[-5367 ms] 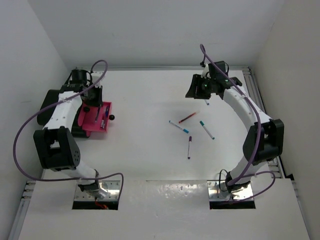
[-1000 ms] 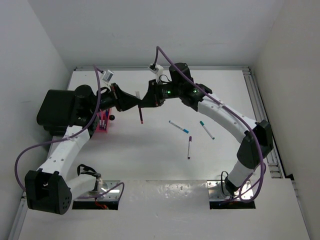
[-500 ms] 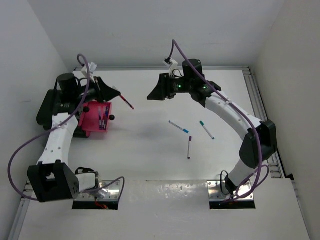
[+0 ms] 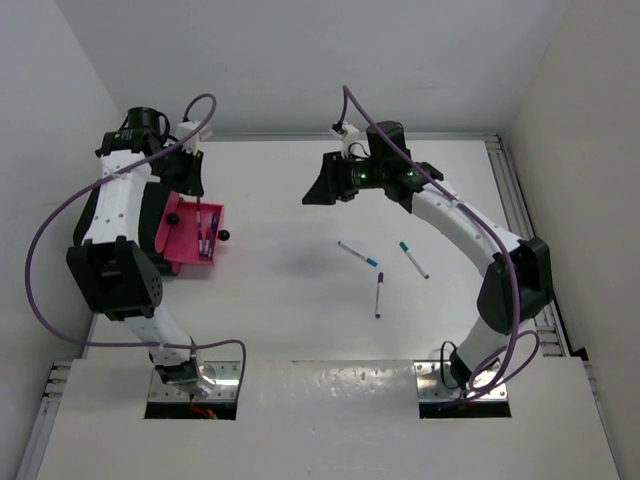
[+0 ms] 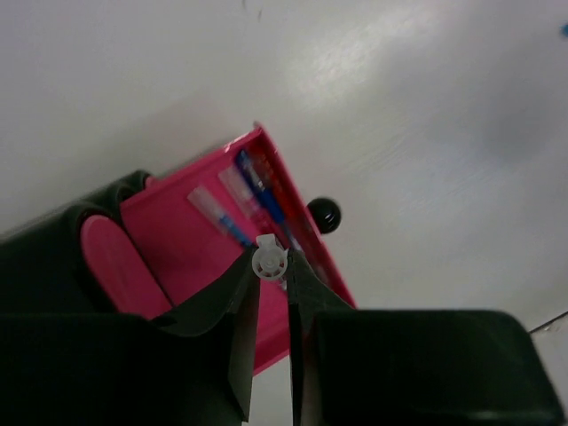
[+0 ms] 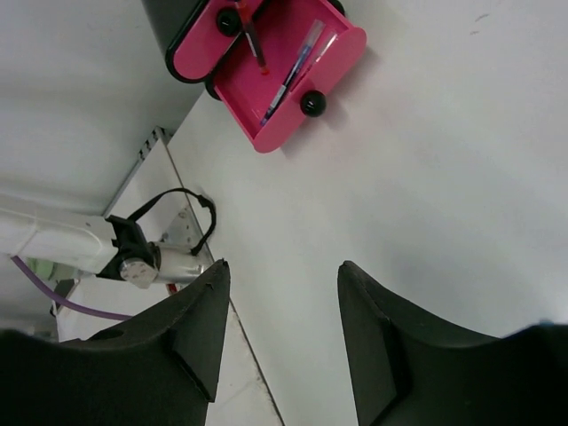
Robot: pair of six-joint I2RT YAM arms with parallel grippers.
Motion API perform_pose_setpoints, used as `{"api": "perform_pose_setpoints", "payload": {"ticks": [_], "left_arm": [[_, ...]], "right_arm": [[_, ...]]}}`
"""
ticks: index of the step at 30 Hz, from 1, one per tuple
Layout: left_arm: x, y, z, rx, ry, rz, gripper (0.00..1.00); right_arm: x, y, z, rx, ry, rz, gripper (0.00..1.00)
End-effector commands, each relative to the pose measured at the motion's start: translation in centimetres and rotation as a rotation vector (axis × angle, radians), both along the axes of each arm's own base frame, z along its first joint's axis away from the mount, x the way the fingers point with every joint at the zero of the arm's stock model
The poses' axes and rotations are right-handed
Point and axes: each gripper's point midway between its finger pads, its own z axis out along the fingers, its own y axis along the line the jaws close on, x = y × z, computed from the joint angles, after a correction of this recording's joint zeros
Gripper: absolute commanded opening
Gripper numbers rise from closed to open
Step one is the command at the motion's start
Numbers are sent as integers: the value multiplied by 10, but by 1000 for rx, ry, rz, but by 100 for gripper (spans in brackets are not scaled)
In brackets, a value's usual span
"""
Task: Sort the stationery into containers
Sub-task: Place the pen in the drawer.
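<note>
My left gripper point(image 4: 192, 193) hangs over the small magenta-pink tray point(image 4: 178, 245) at the far left, shut on a red-capped pen point(image 4: 197, 213) that points down into it. The left wrist view shows that pen end-on as a white round end point(image 5: 269, 262) pinched between the fingertips point(image 5: 271, 257), above the tray point(image 5: 169, 257) and the pens point(image 5: 257, 191) lying in it. The black box point(image 4: 148, 215) sits under the tray's left side. My right gripper point(image 4: 312, 192) hovers open and empty at mid-table point(image 6: 282, 266). Three pens lie loose: blue-capped point(image 4: 357, 253), teal-capped point(image 4: 413, 259), purple-capped point(image 4: 379, 294).
The right wrist view shows the tray point(image 6: 348, 46) from afar with the red pen point(image 6: 252, 40) hanging over it. A small black knob point(image 4: 225, 236) sits at the tray's right side. White walls close in on the left, back and right.
The grippers met at mid-table around the red pen; the right one opened and drew back. The left arm swung the pen left, to above the pink tray.
</note>
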Motion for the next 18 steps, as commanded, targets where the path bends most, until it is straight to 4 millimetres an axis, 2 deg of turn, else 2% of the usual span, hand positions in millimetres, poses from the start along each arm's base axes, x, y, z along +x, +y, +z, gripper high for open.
{"api": "perform_pose_setpoints", "payload": {"ticks": [1,4,15,18], "left_arm": [[-26,28,-11,187,134,-57,0],[-26,35,-23,217,189,-59,0],[-27,41,-62,228,315,-63,4],[-26,41,-66,218,319,-54,11]], "right_arm": [[7,-2,-7,-16,-22,-1,51],[8,-3,-9,-20,-17,-1,50],[12,-5,-25,-36,23,-6,50],[13,-4,-27,-38,31,-7,50]]}}
